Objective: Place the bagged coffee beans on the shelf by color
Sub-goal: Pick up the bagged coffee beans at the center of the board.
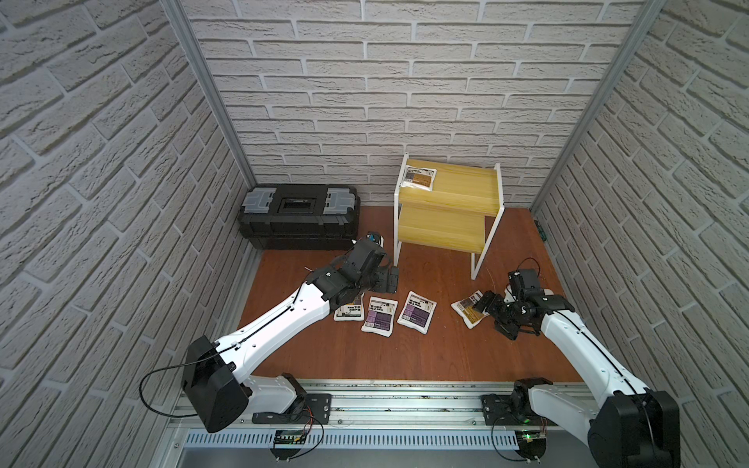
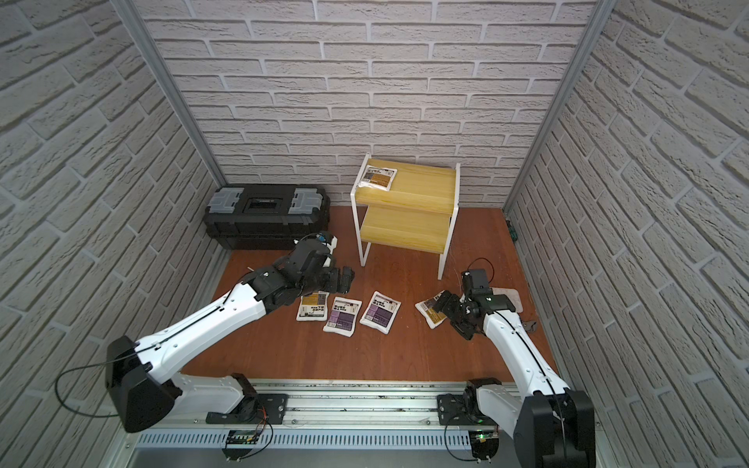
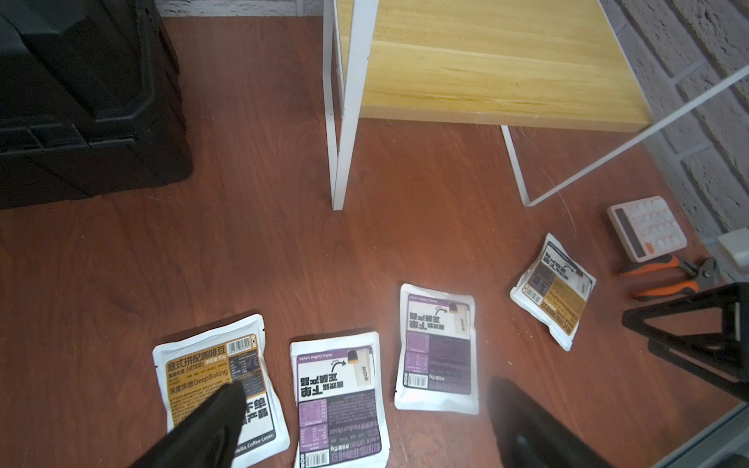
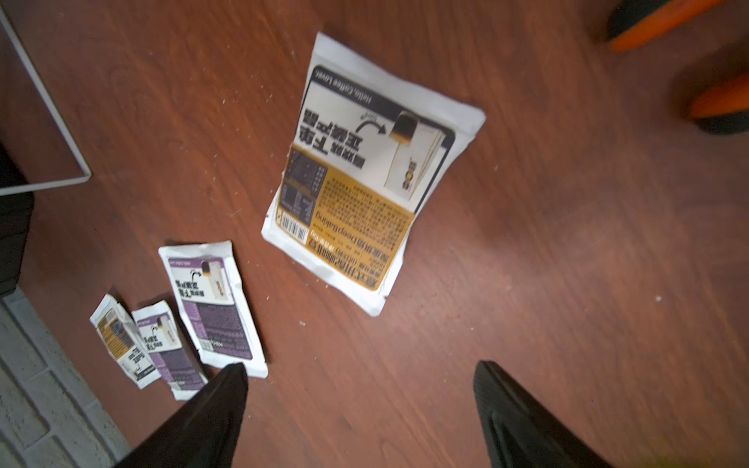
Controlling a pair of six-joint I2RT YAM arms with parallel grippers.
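My right gripper (image 4: 360, 366) hangs spread wide, empty, over the flat white coffee pouch with mustard-yellow label (image 4: 364, 182), mid-frame on the red-brown wooden tabletop (image 4: 567, 283). I judge the slick film may slip the pinch, or get shoved toward the orange-handled pliers (image 4: 656, 24), upper right.

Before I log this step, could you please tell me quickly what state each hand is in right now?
Left hand: open, holding nothing.
Right hand: open, holding nothing.
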